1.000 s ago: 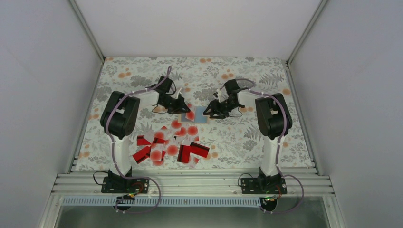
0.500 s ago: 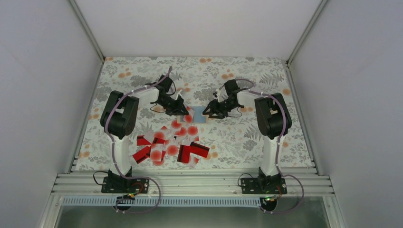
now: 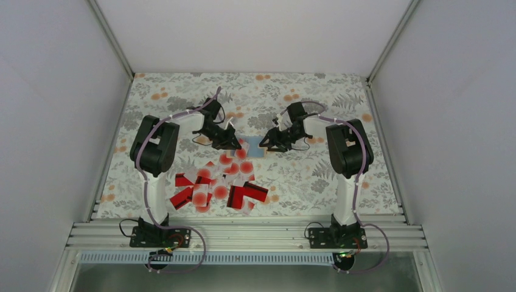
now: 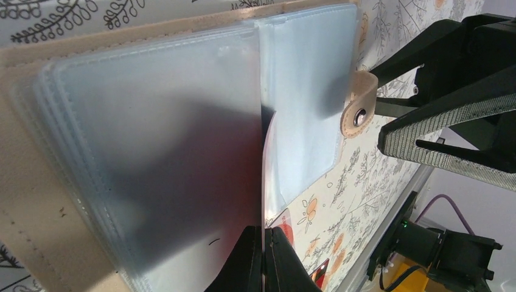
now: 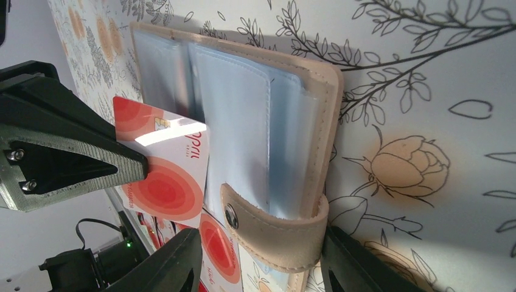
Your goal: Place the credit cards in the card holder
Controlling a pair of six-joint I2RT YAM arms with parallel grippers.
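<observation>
Card holder (image 3: pixel 254 148) lies open and flat on the floral table (image 3: pixel 304 176), approx mid-table btwn the two arms, tan cover down and blue-grey clear sleeves (image 5: pixel 234 115) facing up. Left gripper (image 4: pixel 263 235) comes in from the holder's left side w/ jaws pressed together on a card (image 5: pixel 163 176), white w/ big red dots. In the left wrist cam that card shows edge-on, running up from the fingertips to the sleeve stack, its far end at the line where two sleeves overlap. Can't tell whether it's inside a pocket or only resting on top. In the right wrist cam its leading edge meets the right page of the holder. Right gripper (image 5: pixel 261 236) sits at the holder's other side, jaws spread, w/ the tan snap tab (image 5: pixel 283 243) btwn the two fingers. One finger is right against the tab's edge and the other stands just off it. Can't tell if there's real pressure on the tab. Remaining credit cards (image 3: pixel 219 187) lie loose in a scattered, overlapping heap nearer the arm bases, glossy red ones mixed w/ white red-dot ones. The heap's far edge reaches just beside the holder, and one red-dot card shows next to the tab.
</observation>
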